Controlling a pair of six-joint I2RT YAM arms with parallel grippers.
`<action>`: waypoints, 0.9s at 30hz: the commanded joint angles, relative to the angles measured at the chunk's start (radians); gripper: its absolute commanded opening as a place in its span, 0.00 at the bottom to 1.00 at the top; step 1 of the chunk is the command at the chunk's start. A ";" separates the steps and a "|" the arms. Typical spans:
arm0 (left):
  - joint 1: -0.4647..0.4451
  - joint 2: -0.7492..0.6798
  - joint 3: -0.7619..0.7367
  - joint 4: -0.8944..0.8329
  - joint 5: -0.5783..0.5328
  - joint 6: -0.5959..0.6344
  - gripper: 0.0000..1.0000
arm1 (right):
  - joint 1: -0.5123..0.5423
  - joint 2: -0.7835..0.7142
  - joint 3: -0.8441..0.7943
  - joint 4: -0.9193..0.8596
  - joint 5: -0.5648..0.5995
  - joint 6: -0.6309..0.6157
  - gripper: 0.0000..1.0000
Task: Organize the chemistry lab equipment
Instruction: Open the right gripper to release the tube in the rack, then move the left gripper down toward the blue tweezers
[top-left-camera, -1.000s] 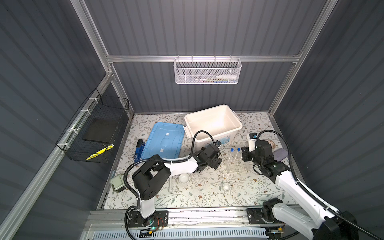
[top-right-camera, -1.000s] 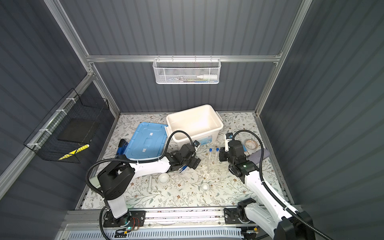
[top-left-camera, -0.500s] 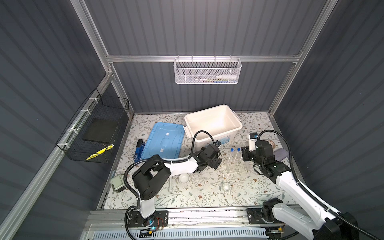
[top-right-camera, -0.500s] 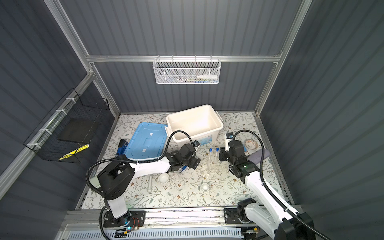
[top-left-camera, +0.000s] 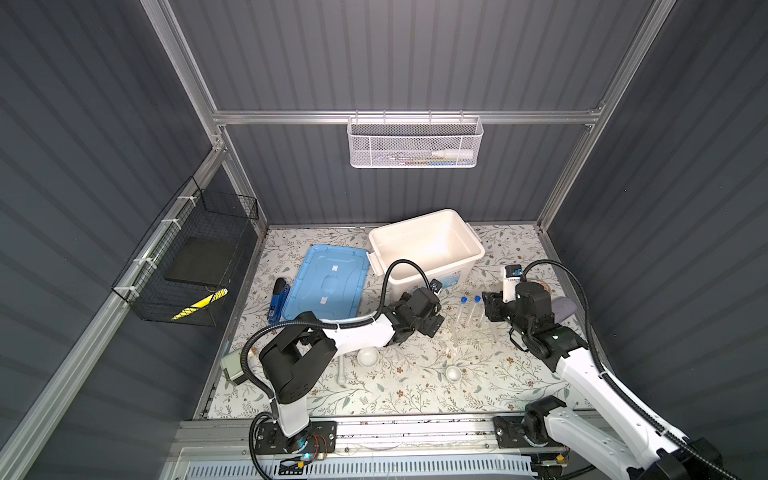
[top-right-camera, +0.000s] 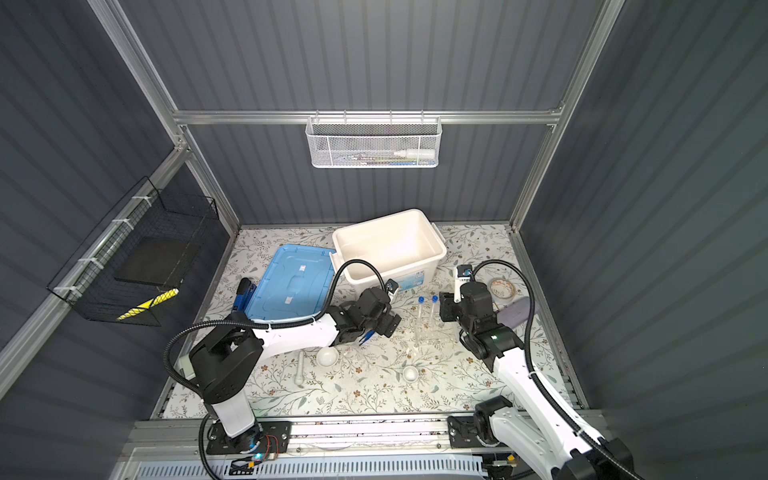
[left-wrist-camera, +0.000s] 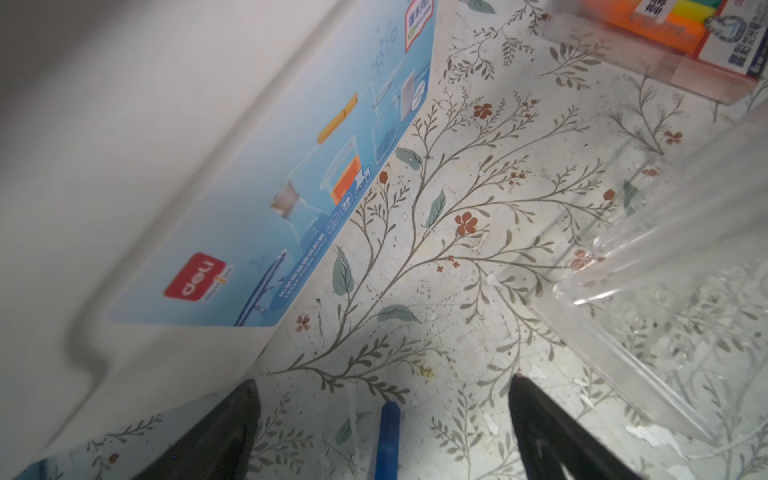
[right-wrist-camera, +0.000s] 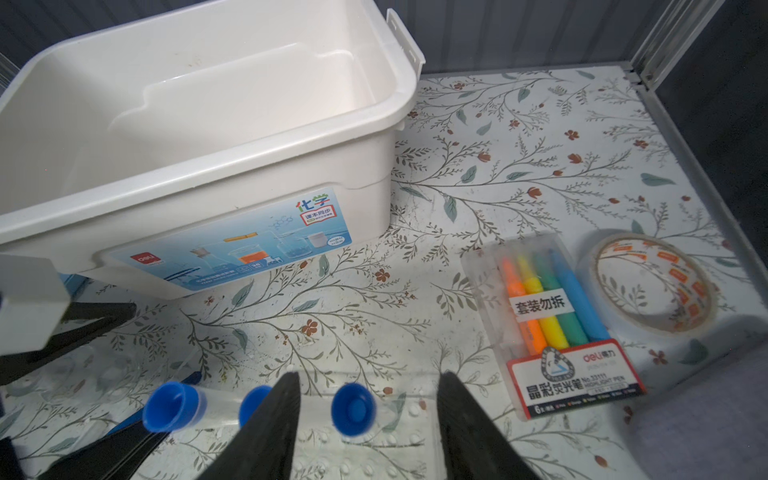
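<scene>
Presently: three test tubes (right-wrist-camera: 353, 409) stand upright, caps uppermost, in the clear rack (left-wrist-camera: 631, 353), right of desk (top-left-camera: 415, 395) centre. Two bowls (top-left-camera: 368, 356) (top-left-camera: 454, 372) and one pestle (top-left-camera: 341, 371), lying front-to-back, sit nearer the front edge. Right gripper (right-wrist-camera: 369, 376) straddles one tube, released; left gripper (left-wrist-camera: 383, 379) gapes over the tweezers (left-wrist-camera: 388, 432), untouched. Open desk lies along the front.

Two overhead views facing down, wrist views close, sharing white bin (right-wrist-camera: 166, 208)

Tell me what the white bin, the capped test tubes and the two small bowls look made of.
White bin: moulded plastic, smooth semi-gloss, with a printed label. Test tubes: clear, glass or plastic, can't tell; caps glossy blue plastic. Bowls: smooth white, likely ceramic, too small to confirm.
</scene>
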 joint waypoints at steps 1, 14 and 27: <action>-0.007 -0.047 -0.007 -0.014 -0.035 -0.009 0.96 | 0.003 -0.029 0.015 -0.008 0.040 0.000 0.60; -0.026 -0.167 -0.057 -0.078 -0.157 -0.100 1.00 | -0.006 -0.067 0.004 -0.002 0.054 0.004 0.76; -0.029 -0.305 -0.122 -0.319 -0.345 -0.359 1.00 | -0.036 -0.112 -0.014 0.010 0.054 0.006 0.84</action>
